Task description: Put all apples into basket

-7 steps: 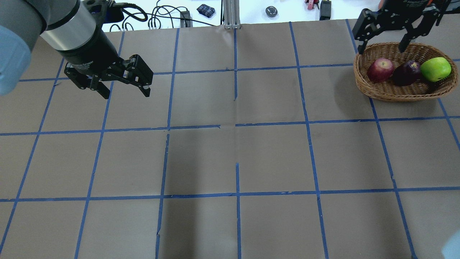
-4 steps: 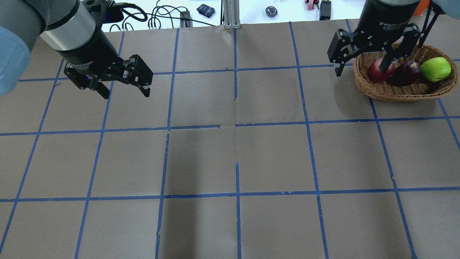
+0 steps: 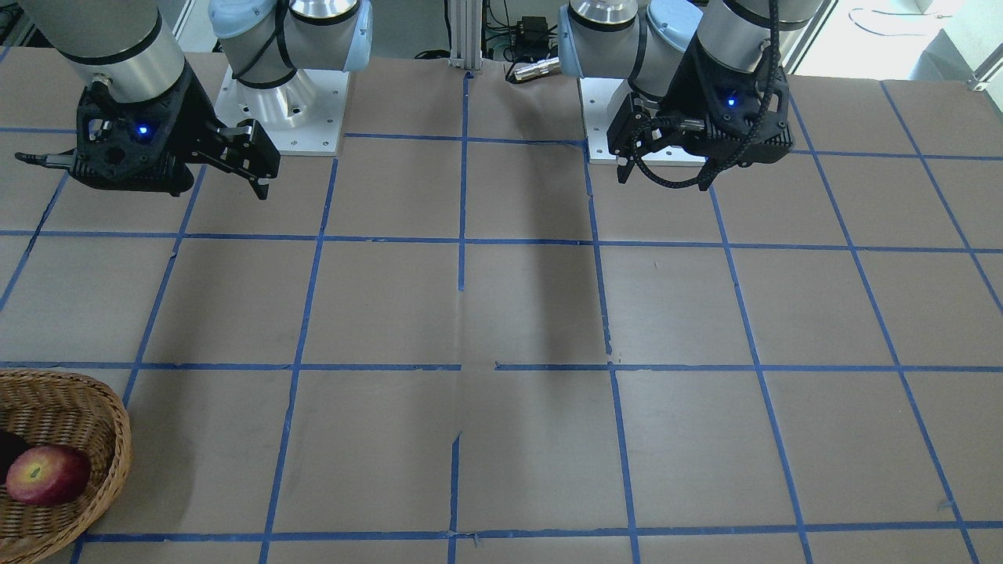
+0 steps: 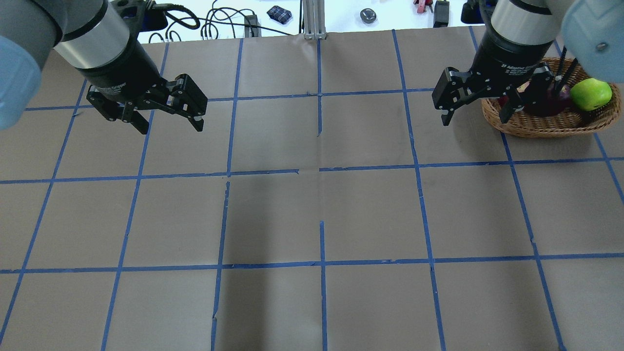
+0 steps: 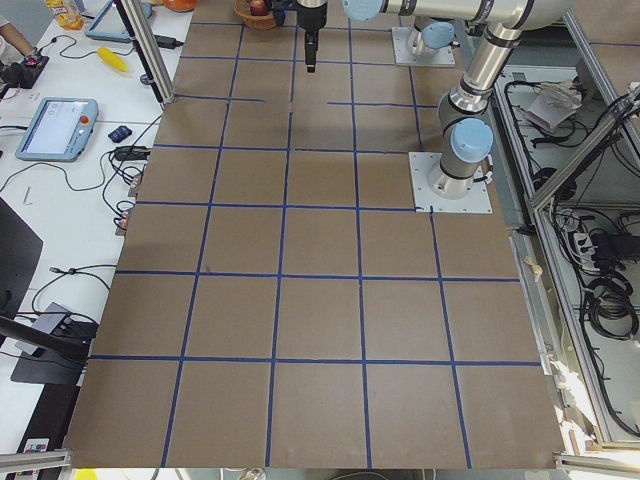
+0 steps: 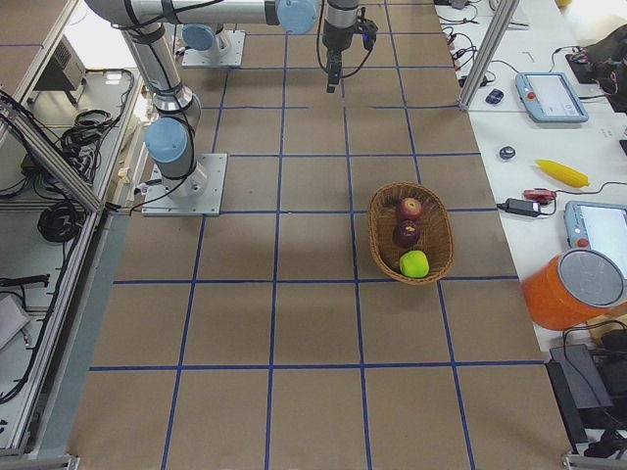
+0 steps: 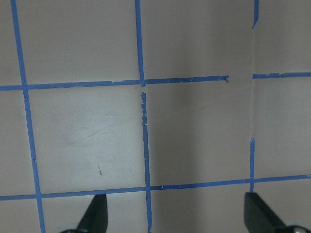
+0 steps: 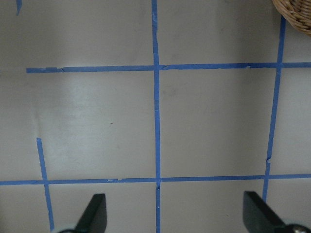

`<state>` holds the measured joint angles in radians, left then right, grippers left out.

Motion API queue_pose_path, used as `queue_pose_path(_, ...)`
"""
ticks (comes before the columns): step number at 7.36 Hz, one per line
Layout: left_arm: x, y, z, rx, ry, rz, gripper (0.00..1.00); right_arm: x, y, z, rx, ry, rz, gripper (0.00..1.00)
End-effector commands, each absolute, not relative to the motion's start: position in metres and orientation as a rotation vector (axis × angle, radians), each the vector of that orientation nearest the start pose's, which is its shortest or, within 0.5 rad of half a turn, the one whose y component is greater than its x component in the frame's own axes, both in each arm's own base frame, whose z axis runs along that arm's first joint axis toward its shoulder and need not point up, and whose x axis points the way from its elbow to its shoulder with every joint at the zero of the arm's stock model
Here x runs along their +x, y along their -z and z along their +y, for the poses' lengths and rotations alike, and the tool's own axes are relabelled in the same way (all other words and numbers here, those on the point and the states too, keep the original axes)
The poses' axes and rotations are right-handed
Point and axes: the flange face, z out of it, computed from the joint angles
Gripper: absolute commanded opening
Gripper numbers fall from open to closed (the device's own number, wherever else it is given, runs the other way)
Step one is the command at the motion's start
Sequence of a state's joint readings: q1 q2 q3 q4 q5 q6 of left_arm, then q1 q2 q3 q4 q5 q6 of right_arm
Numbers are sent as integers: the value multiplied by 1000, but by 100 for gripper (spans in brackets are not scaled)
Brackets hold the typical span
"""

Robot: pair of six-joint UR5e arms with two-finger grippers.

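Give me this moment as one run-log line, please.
red apple, purple apple, green apple: in basket | left gripper: open, empty | right gripper: open, empty, off basket

brown paper tabletop [image 4: 370,209] gridded with blue tape [image 4: 273,265], evenly lit, with a soft shadow between the left hand [image 4: 172,127] and the right hand [image 4: 474,119]. beyond the left hand, a white bench [image 4: 336,14] carries black cables [image 4: 178,6] and an aluminium post [image 4: 312,19].

Grey arms [image 4: 24,14], pale-blue caps [image 4: 12,73], black left pincer [image 4: 172,129], right pincer [image 4: 474,121]
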<state>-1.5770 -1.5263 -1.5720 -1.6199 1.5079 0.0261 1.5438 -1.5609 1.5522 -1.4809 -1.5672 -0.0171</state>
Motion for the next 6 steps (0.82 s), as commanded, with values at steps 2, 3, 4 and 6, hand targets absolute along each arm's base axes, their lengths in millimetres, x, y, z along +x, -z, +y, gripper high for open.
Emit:
queue_pose_path(2,-142,-505,-471,51,-6,3204,100,122,-487,-490,20,-114,3116,100)
queue_pose_path(3,-142,-505,-471,51,-6,3204,100,122,-487,-490,20,-117,3118,100)
queue_pose_path(4,-142,-505,-471,51,-6,3204,100,122,-488,-489,20,-114,3121,100)
queue_pose_path(6,-142,-505,-471,51,-6,3204,100,121,-489,-486,27,-117,3124,100)
